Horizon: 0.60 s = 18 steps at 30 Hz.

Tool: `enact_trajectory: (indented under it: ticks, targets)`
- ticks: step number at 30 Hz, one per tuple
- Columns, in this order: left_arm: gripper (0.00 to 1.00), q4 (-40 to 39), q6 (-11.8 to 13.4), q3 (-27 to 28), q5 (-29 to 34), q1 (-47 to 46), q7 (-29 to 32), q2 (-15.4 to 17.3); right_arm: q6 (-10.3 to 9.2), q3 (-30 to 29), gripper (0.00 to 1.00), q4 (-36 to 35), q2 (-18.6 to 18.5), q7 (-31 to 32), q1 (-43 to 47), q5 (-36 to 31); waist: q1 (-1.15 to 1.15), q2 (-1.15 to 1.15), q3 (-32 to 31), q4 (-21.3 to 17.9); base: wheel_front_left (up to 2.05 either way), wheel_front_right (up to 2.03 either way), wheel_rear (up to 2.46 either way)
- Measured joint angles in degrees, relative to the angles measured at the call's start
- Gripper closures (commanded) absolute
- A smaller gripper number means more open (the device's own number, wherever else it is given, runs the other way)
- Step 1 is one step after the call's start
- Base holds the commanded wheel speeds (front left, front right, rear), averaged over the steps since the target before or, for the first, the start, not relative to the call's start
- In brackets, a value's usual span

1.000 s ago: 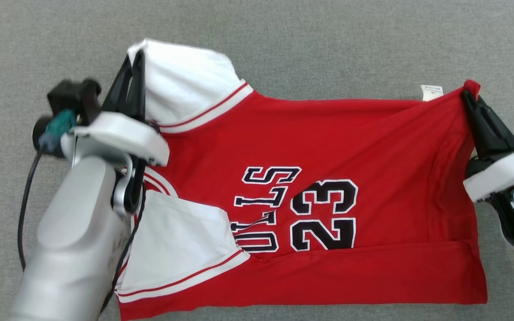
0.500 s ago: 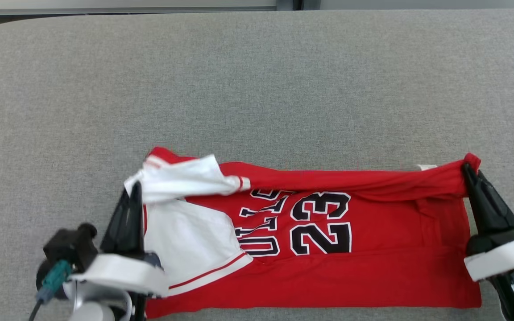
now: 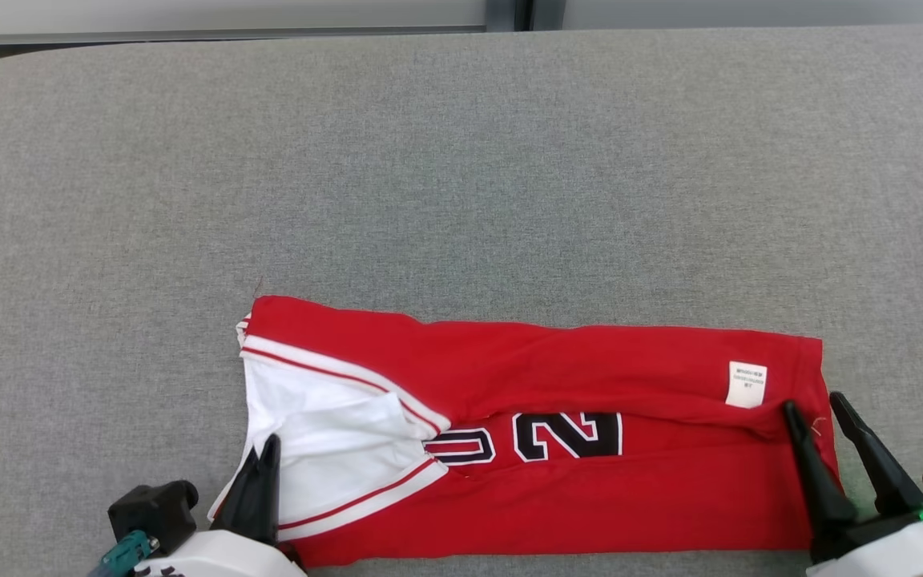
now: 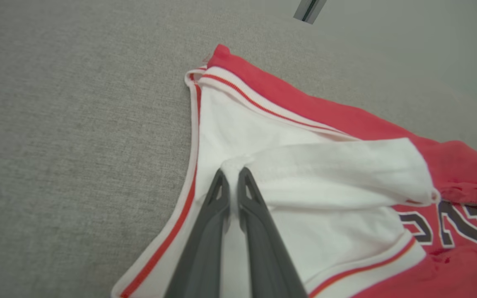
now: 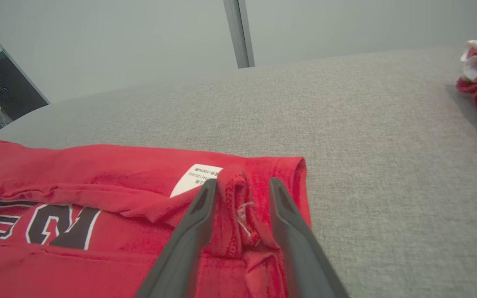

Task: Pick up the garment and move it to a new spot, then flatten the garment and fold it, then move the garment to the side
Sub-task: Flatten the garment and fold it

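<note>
Garment (image 3: pixel 525 481), red jersey, folded band lying left-to-right along the near edge of the counter (image 3: pixel 461 160), spanning both arms: left jaws clenched on the white sleeve (image 4: pixel 304 165) at its left end, right jaws parted, astride the hem (image 5: pixel 238 194) at its right end.

Left tool (image 3: pixel 264 446), fingers pressed together; right tool (image 3: pixel 811 401), fingers apart.

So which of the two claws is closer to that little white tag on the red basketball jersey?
The right gripper. Open, it straddles the hem of the red jersey beside the small white tag; the left gripper grips the white sleeve at the far end.
</note>
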Motion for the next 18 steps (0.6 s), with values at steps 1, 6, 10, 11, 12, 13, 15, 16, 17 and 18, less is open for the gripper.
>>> enact_trajectory:
  ticks: [1,6,10,11,12,13,15,16,17,18]
  targets:
    - [1.00,0.6,-0.1,0.0,-0.4,0.3,0.0,-0.1,0.00,0.0,0.00,0.2,0.3,0.0,0.5,-0.1,0.00,0.00,-0.1,0.0,0.00,0.00,0.00]
    - [0.00,3.6,-0.9,-0.1,-1.0,1.6,-0.6,0.4,-0.02,-1.3,0.00,-0.8,2.2,0.0,4.2,-1.4,0.00,0.00,-1.0,-0.4,0.00,0.00,0.00]
    - [0.00,3.5,0.3,1.0,3.0,1.6,-7.0,1.7,-0.02,-4.5,0.00,-6.9,4.3,-0.1,5.4,-4.3,0.00,0.00,-2.3,-0.8,0.00,0.00,0.00]
    - [0.00,3.0,0.7,1.3,3.7,1.6,-8.6,1.6,-0.02,-5.5,0.00,-8.3,4.8,0.0,5.7,-5.2,0.00,0.00,-2.7,-0.9,0.00,0.00,0.00]
    - [0.00,2.6,1.1,1.7,4.3,1.6,-9.5,1.6,0.00,-6.7,0.00,-9.3,5.4,0.0,6.0,-6.3,0.00,0.00,-3.2,-1.0,0.00,0.00,0.00]
    - [0.00,2.0,1.6,1.9,5.3,1.5,-10.3,1.6,-0.03,-7.7,0.00,-10.2,5.9,0.0,6.2,-7.2,0.00,0.00,-3.6,-1.2,0.00,0.00,0.00]
    - [0.00,0.4,2.2,2.5,6.9,1.3,-11.4,1.5,-0.04,-9.5,0.00,-11.8,6.8,-0.1,6.2,-9.2,0.00,0.00,-4.7,-1.5,0.00,0.00,0.00]
    - [0.00,-0.6,2.5,2.8,7.7,1.2,-11.7,1.3,-0.04,-10.1,0.00,-12.3,7.2,0.0,6.1,-9.9,0.00,0.00,-5.2,-1.6,0.00,0.00,0.00]
    - [0.00,-1.4,2.7,3.0,8.4,1.1,-12.0,1.3,-0.04,-10.5,0.00,-12.7,7.6,0.0,6.0,-10.6,0.00,0.00,-5.8,-1.8,0.00,0.00,0.00]
    - [0.00,-2.2,3.1,3.2,9.3,1.1,-12.2,1.2,-0.04,-11.0,0.00,-12.9,7.9,0.0,5.9,-11.3,0.00,0.00,-6.3,-2.1,0.00,0.00,0.00]
